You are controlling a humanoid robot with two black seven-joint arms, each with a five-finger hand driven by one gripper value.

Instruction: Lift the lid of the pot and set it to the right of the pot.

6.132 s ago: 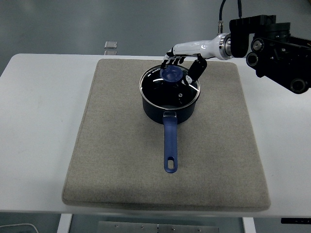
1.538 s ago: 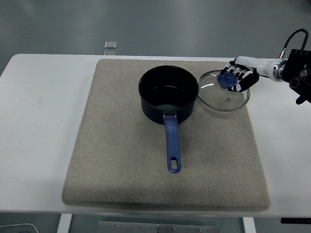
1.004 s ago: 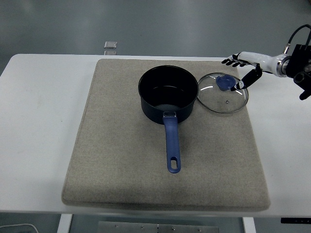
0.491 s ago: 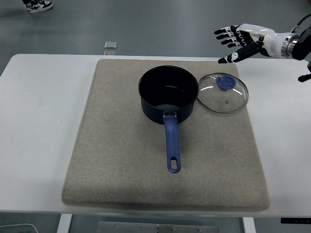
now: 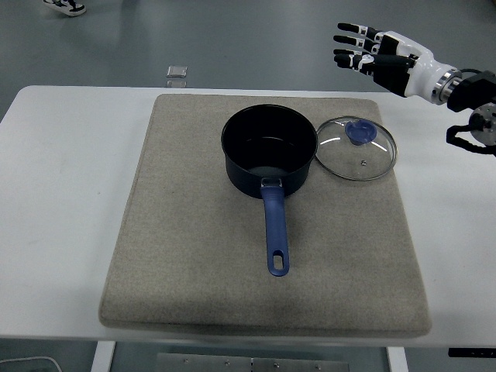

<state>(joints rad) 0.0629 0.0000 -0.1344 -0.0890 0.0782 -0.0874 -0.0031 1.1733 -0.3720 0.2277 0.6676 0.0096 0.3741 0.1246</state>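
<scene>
While the right hand (image 5: 377,56) hangs in the air beyond the table's far right corner, we see its fingers spread wide and holding nothing. The arm behind it runs off the picture's right edge, so only the wrist and a dark joint show. The left arm does not appear.

We see a white table (image 5: 54,194) carrying a large grey mat (image 5: 194,287) that covers most of its middle. On the far half of the mat stands a dark blue pot (image 5: 269,151), upright and uncovered, its inside dark. Its blue handle (image 5: 274,229) is the long axis: it runs from the pot's near wall straight toward the table's near edge, ending in a hanging hole. What lies at the bottom of the pot is hard to make out beyond a faint sheen.

The glass pot lid (image 5: 355,147) lies flat near the mat's far right corner, just beside the pot's right wall; we cannot tell if rim and pot touch. Its blue knob (image 5: 359,132) faces up. The lid's right rim reaches the mat's right edge.

Beyond the table's far edge, a small grey square object (image 5: 177,71) lies on the floor, too small to identify. At the picture's top left corner a shoe (image 5: 63,5) is cut off by the edge.
</scene>
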